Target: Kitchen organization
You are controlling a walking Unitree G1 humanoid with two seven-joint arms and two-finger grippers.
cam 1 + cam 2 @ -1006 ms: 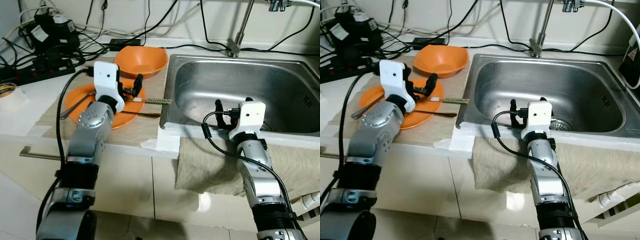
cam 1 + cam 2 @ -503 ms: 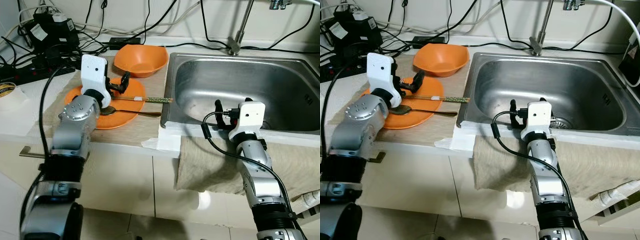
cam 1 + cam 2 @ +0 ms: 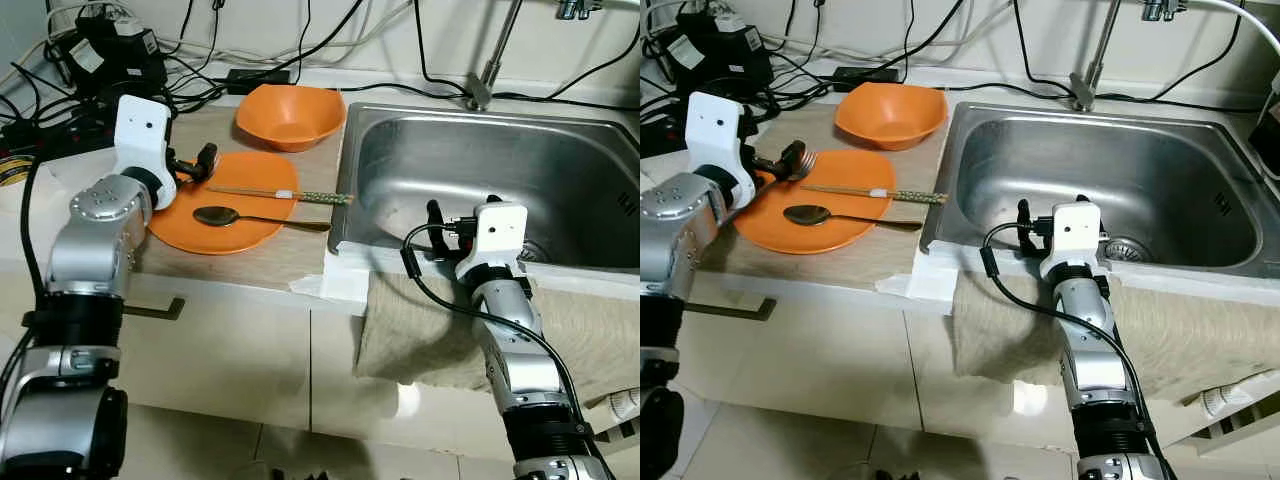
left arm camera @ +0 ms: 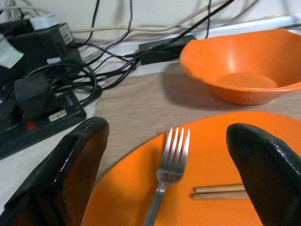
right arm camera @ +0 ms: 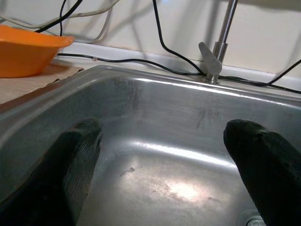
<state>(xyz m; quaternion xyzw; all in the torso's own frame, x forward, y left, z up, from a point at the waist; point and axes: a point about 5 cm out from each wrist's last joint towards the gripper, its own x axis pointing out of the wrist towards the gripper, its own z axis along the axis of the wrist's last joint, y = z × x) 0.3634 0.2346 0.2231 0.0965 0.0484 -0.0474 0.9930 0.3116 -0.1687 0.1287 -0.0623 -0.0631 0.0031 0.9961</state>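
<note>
The left pincer [image 4: 164, 174], fingers spread wide and empty, straddles the fork [image 4: 165, 169] lying on the orange plate [image 3: 215, 210] beside chopsticks [image 3: 280, 193] and spoon [image 3: 225, 216], so it should lower squarely before closing, while the open right pincer [image 5: 162, 165] hangs over the sink [image 3: 500, 180].

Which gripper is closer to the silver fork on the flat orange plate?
Left. The left gripper hovers open right over the silver fork on the flat orange plate; the right gripper sits at the steel sink.
</note>
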